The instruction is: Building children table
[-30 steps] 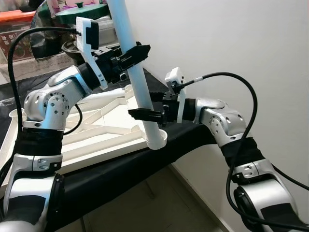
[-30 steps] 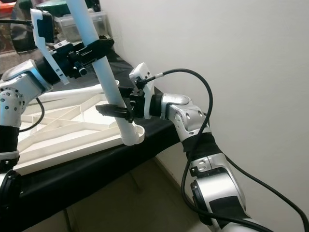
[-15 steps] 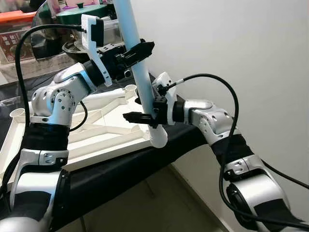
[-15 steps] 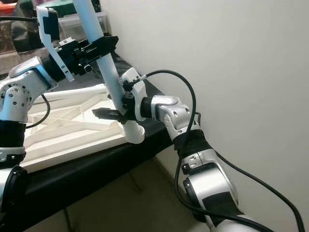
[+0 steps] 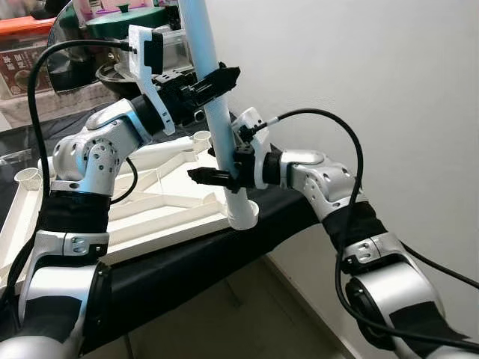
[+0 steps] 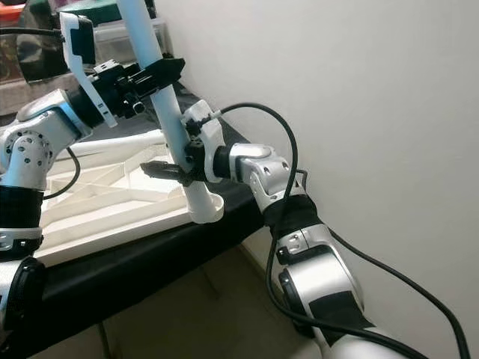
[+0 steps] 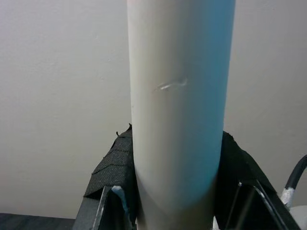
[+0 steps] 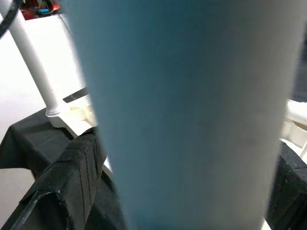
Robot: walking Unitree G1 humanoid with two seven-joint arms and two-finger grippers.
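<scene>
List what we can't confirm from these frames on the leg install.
- Seating of the white leg in the corner socket of the tabletop: head views, joint inside the socket.
- Leg's top end: cut off by the upper edge, head views.
- Right tool contact with the leg: right wrist view blurred, leg blocks it.
- Tabletop's left part: behind the left arm.
- Left tool: leg covers the pads in the left wrist view.

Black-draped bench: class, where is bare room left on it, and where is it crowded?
Free: the black cloth strip along the near edge, in front of the upturned tabletop. Crowded: the corner socket, where the left gripper and right gripper clamp the white leg.
</scene>
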